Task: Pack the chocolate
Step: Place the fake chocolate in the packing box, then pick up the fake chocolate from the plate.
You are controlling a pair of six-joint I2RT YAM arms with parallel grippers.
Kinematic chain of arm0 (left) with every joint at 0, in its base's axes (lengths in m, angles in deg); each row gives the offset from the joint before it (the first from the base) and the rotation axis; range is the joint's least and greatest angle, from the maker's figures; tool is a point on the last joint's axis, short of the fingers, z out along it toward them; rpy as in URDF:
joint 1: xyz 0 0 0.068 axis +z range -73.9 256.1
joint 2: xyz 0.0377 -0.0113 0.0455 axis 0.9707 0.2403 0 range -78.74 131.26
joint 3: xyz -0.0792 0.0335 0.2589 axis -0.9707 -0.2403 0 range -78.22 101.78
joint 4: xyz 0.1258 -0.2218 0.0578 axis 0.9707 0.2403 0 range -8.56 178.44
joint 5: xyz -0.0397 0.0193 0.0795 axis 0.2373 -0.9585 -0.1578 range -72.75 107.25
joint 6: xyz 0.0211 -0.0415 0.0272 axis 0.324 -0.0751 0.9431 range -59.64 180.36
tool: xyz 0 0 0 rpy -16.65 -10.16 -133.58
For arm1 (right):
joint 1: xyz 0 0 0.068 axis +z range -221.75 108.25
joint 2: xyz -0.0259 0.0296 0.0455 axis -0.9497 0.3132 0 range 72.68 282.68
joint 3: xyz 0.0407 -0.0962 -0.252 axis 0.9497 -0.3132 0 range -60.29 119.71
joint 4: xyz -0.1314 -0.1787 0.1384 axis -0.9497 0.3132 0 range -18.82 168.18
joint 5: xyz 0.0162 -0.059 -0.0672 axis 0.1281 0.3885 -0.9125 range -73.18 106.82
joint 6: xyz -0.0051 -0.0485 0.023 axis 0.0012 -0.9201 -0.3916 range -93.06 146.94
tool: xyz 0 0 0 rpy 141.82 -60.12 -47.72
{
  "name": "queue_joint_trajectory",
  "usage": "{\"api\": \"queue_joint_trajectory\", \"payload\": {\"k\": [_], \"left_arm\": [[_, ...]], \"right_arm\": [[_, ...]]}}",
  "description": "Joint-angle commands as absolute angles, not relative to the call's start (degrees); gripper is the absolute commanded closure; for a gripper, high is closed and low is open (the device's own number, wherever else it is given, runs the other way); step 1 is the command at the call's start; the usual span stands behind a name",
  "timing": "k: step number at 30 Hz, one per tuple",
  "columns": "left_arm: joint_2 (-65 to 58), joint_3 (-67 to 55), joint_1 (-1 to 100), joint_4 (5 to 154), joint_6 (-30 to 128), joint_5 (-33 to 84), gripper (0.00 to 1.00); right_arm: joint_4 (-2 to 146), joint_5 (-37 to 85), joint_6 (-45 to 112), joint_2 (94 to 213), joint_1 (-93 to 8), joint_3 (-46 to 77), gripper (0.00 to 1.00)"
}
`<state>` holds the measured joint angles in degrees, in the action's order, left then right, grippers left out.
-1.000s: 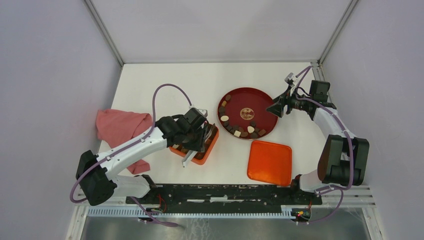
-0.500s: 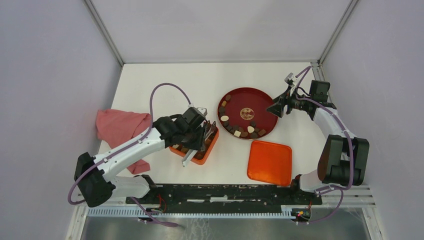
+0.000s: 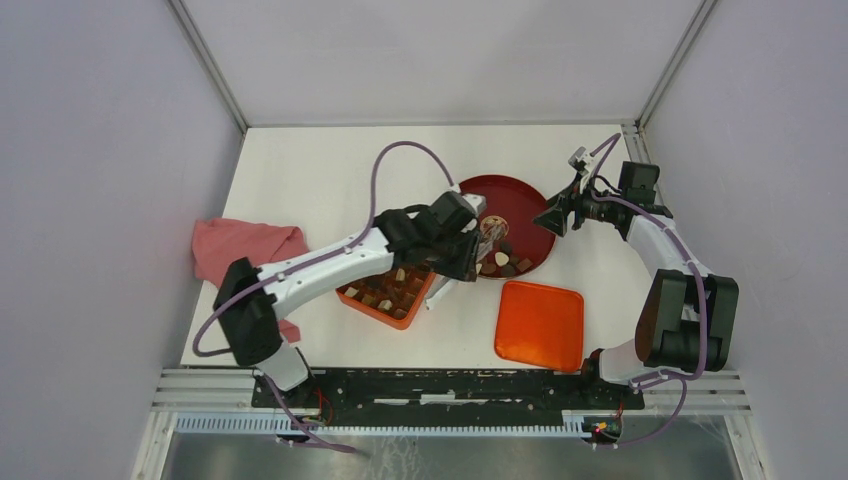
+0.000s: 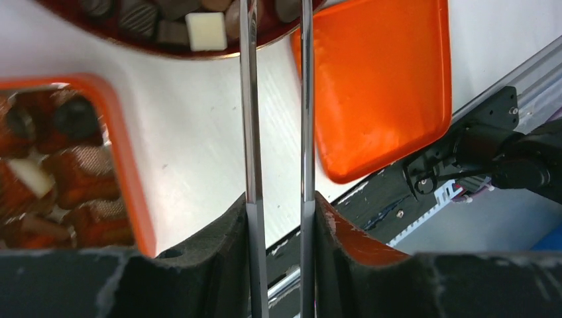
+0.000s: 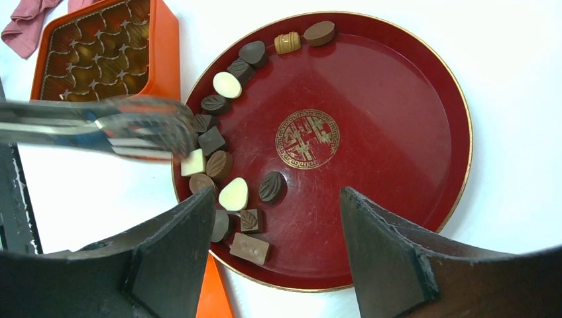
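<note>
The chocolate [image 5: 225, 165] lies in a curved row of dark, brown and cream pieces along the left side of a round dark-red plate [image 5: 397, 132]. More pieces sit in the orange compartmented box [image 3: 388, 295]. My left gripper [image 3: 462, 255] is shut on metal tongs [image 4: 248, 99], one arm against each finger. The tongs [image 5: 99, 126] reach in from the left, their blurred tips by a white square piece [image 5: 193, 163] and a dark square one. Whether anything sits between the tips cannot be told. My right gripper [image 5: 278, 191] hovers open and empty over the plate's right edge.
The box's orange lid [image 3: 540, 324] lies flat near the front, right of the box and below the plate. A pink cloth [image 3: 240, 255] is bunched at the table's left edge. The black rail [image 3: 450, 385] runs along the near edge.
My left arm has swung right with the tongs, from over the orange box to the plate's left side. The tongs' arms have drawn slightly closer. The right arm has stayed still.
</note>
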<state>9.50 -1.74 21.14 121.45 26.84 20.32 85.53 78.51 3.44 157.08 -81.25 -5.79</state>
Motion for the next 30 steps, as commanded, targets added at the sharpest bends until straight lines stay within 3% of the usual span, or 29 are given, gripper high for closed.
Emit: {"api": "queue_joint_trajectory", "payload": {"k": [1,12,30], "left_arm": [[19.51,7.50,17.38,121.80,31.22,17.51,0.59],[30.25,17.16,15.11,129.31,34.34,12.62,0.58],[34.21,21.13,14.67,133.60,35.83,10.79,0.50]], "right_arm": [[85.83,79.52,1.70,156.96,-81.41,-4.62,0.26],[86.56,80.08,1.37,156.77,-82.12,-4.25,0.25],[86.59,80.27,1.28,156.90,-82.10,-4.30,0.25]]}}
